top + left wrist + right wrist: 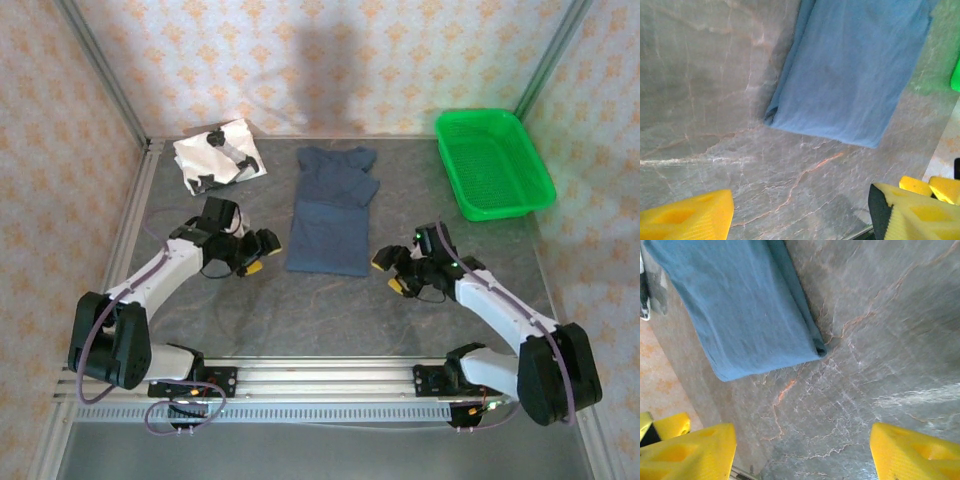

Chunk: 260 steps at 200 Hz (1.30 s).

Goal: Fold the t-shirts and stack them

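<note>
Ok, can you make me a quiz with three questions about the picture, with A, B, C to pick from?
1. What colour is the basket?
A. red
B. yellow
C. green

2. Where is the white shirt?
A. in the basket
B. on the table, at the far left corner
C. draped over an arm

3. The left gripper is:
A. open, holding nothing
B. shut on the white shirt
C. shut on the basket

Answers:
1 C, its mesh is bright green.
2 B, it lies folded by the back wall on the left.
3 A, its yellow fingers stand wide apart over bare table.
</note>
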Each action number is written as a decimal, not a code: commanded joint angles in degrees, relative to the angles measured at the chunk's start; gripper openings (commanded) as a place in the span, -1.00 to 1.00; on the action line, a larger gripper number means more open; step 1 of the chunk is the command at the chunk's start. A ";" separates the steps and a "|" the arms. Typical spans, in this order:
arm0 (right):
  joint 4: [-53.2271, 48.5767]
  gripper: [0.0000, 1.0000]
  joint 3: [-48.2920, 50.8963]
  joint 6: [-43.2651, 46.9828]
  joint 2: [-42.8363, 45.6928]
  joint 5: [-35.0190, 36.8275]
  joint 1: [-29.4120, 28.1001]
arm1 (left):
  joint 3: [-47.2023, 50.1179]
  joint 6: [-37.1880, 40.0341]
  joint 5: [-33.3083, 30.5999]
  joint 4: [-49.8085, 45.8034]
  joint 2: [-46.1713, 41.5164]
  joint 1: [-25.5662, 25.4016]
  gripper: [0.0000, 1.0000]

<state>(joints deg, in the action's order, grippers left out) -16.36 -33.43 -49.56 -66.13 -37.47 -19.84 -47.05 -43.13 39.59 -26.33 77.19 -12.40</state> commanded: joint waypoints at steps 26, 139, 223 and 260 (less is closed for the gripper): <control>16.80 0.24 1.76 -8.02 -7.64 -0.33 -3.54 | 3.87 -6.44 2.82 11.12 4.04 -4.22 0.27; 24.17 0.01 1.09 -9.68 -18.61 0.22 -3.97 | 3.08 -11.27 0.51 21.42 16.55 -6.32 0.08; 26.03 -0.07 -1.74 -9.85 -24.64 0.13 -4.05 | -0.89 -13.29 -1.27 25.49 22.56 -6.81 -0.04; 23.95 -0.14 -5.52 -8.73 -27.99 -0.37 -4.03 | -4.04 -13.73 -1.88 25.06 25.10 -6.96 -0.10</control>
<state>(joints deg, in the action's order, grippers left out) 3.70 -35.73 -60.03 -89.45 -39.07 -23.31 -47.46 -57.41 41.34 -11.14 97.47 -18.33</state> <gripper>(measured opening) 0.441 0.461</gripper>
